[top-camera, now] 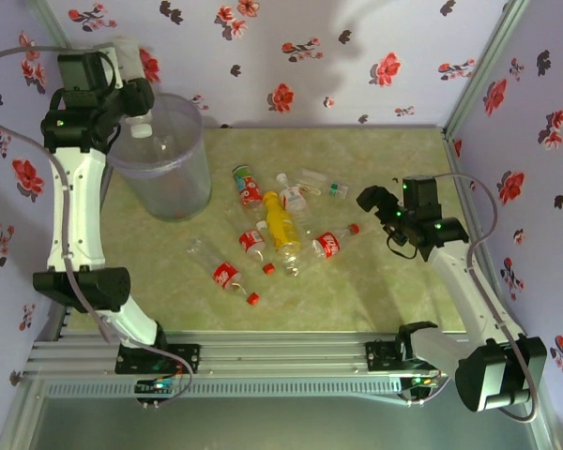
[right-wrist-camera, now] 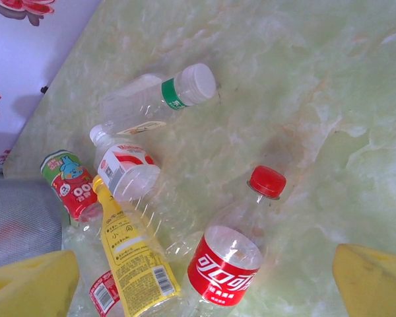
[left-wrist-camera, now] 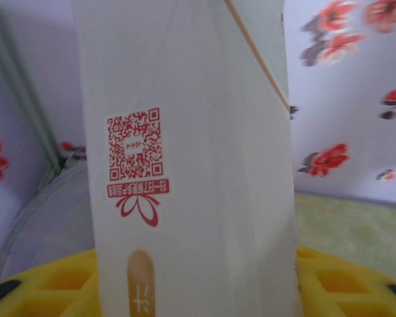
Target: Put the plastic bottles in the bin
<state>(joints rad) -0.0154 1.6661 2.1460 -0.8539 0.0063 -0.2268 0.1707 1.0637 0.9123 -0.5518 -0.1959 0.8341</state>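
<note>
With white-labelled bottle point(left-wrist-camera: 185, 132) pinched in the partly closed left gripper point(left-wrist-camera: 198, 297) just over the rim of the bin point(top-camera: 169, 183), centre it above the mouth before letting go, leaving the right gripper point(right-wrist-camera: 201, 284), spread wide and empty, hovering over loose bottles point(top-camera: 280, 223) right of the bin.

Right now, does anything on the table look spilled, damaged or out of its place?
Nothing is spilled. The plastic bottles lie on their sides in a loose heap on the table, some crossing each other. The bin stands upright; the left pincer holds a white-labelled bottle over it.
</note>
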